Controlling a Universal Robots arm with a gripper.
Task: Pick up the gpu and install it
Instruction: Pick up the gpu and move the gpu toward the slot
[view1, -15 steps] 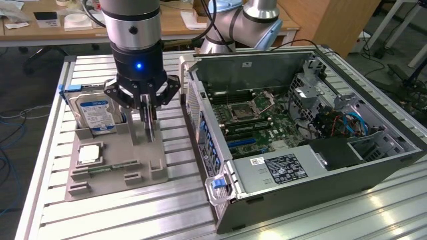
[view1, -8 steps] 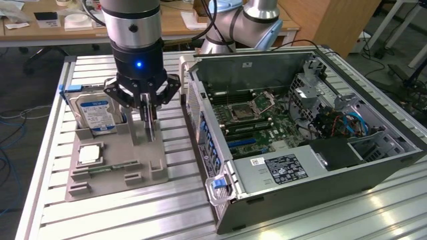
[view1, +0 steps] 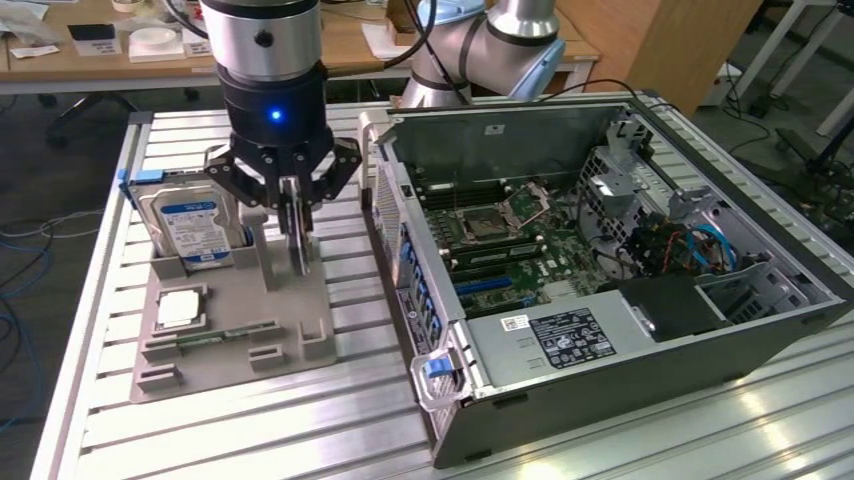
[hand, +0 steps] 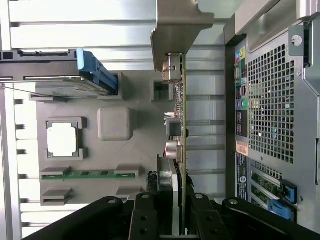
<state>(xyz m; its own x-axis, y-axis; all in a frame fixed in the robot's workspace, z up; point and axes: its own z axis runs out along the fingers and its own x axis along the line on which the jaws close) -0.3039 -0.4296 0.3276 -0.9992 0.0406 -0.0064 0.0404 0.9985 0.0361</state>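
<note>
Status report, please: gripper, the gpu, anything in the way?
Gripper shut on gpu, card on edge over the gray holder. Hard drive upright close by, apart from it. Open computer case at exterior view's right.

- Wrist (view1: 263, 35): a brushed silver cylinder with one small dark round dot on its side.
- Under it, a glossy black cylinder with a small glowing blue light (view1: 278, 115).
- Gripper (view1: 294, 208): black, built of angular linked bars.
- In the wrist view the gripper (hand: 176, 181) shows round pivot pins on each bar.
- Arm joints (view1: 481, 45): rounded silver housings with pale blue caps.
- Black cables (view1: 430, 40) run beside them.
</note>
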